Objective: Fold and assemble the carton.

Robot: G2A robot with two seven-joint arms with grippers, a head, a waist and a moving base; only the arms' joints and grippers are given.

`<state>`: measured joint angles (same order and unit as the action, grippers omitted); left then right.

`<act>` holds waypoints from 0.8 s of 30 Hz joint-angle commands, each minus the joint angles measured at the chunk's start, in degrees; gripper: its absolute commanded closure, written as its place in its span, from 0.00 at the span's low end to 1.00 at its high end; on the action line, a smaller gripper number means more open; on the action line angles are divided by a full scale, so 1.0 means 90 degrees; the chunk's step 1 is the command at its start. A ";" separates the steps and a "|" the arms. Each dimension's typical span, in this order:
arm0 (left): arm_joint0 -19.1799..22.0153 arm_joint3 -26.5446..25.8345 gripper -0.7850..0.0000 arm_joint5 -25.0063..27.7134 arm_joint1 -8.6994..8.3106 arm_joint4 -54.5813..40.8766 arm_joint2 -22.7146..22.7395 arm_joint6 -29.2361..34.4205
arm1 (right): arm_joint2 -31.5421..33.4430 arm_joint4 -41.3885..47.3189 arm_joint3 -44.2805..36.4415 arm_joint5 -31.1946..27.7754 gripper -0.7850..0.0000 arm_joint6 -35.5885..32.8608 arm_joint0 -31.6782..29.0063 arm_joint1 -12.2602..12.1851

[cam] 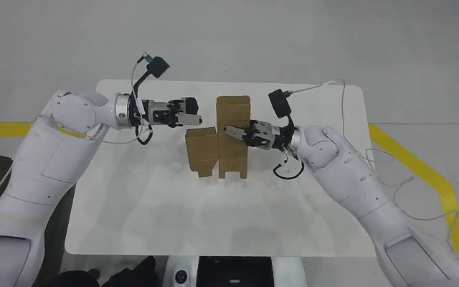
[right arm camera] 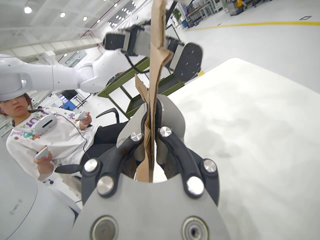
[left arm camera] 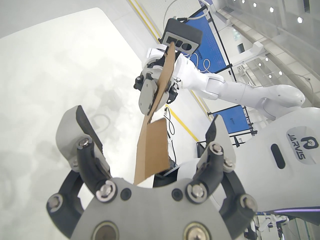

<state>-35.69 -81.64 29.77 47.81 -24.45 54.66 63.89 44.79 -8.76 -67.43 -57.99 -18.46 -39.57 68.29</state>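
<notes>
The brown carton (cam: 204,151) is a partly folded cardboard blank held up over the middle of the white table (cam: 143,208), with flaps spreading to either side. My right gripper (cam: 231,132) is shut on the carton's right-hand panel; in the right wrist view the carton (right arm camera: 157,51) runs edge-on out of the clamped right gripper (right arm camera: 150,111). My left gripper (cam: 197,107) is open just left of the carton's upper flap, apart from it. In the left wrist view the carton (left arm camera: 152,148) stands edge-on between the spread fingers of the left gripper (left arm camera: 150,131), slightly beyond them.
A loose black cable (cam: 287,168) hangs in a loop from the right wrist, above the table. Bare tabletop lies in front of the carton and to both sides. The table's rounded edges (cam: 358,93) border grey floor with yellow tape.
</notes>
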 commanded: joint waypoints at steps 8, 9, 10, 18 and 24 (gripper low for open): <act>-0.0384 -0.0270 0.00 0.0058 -0.0004 0.0410 0.0057 -0.0206 | 0.0425 -0.0546 0.0049 0.0003 1.00 0.1315 -0.0318 0.0098; -0.0403 -0.0276 0.00 0.0056 0.0001 0.0473 0.0050 -0.0230 | 0.0456 -0.0588 0.0036 -0.0001 1.00 0.1405 -0.0345 0.0109; -0.0419 -0.0290 0.00 0.0067 0.0008 0.0536 0.0041 -0.0254 | 0.0484 -0.0621 0.0027 -0.0001 1.00 0.1483 -0.0369 0.0119; -0.0479 -0.0222 0.30 0.0085 0.0065 0.0807 -0.0016 -0.0365 | 0.0631 -0.0754 -0.0055 -0.0001 1.00 0.1790 -0.0486 0.0188; -0.0498 -0.0178 1.00 0.0089 0.0099 0.0786 -0.0024 -0.0299 | 0.0753 -0.0833 -0.0061 -0.0001 1.00 0.1882 -0.0563 0.0210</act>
<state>-40.16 -83.29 30.56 48.66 -17.22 54.42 61.04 51.42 -16.15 -67.97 -58.00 -1.62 -44.56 70.16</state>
